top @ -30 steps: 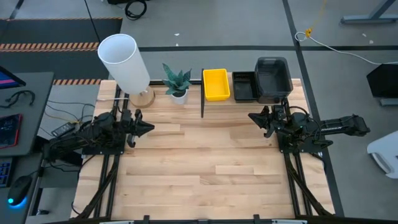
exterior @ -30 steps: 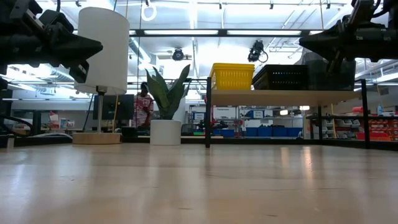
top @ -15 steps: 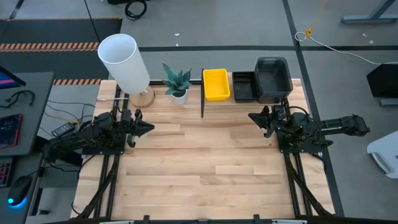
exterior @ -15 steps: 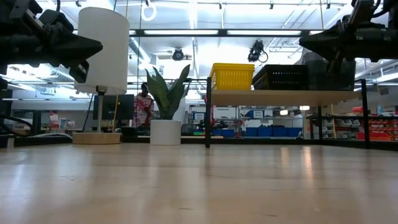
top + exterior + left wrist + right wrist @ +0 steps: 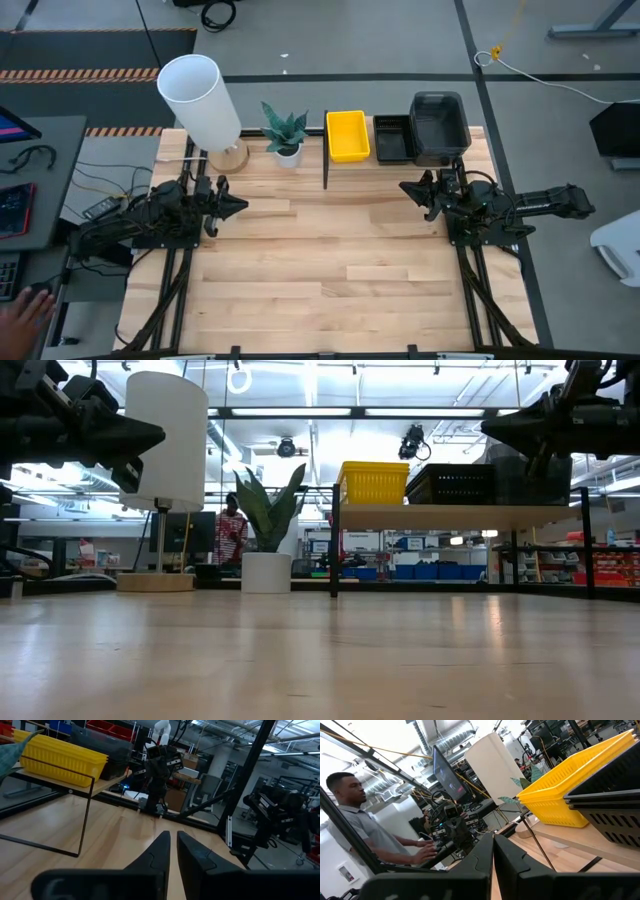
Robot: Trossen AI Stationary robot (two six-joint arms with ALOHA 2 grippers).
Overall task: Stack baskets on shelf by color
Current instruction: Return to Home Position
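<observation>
Yellow baskets [image 5: 347, 134], black mesh baskets [image 5: 392, 139], grey baskets [image 5: 438, 128] on shelf [image 5: 450, 513] | left gripper [image 5: 240, 206], right gripper [image 5: 404, 188] closed, empty, back from shelf | unmoved since a second ago | looks finished

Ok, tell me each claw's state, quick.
Left claw: shut, holding nothing.
Right claw: shut, holding nothing.

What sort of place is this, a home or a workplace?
Probably a robotics lab or workshop: the left gripper and right gripper of two dark arms hang over a light wooden table, blue storage bins line the background, and a person is close by.
</observation>
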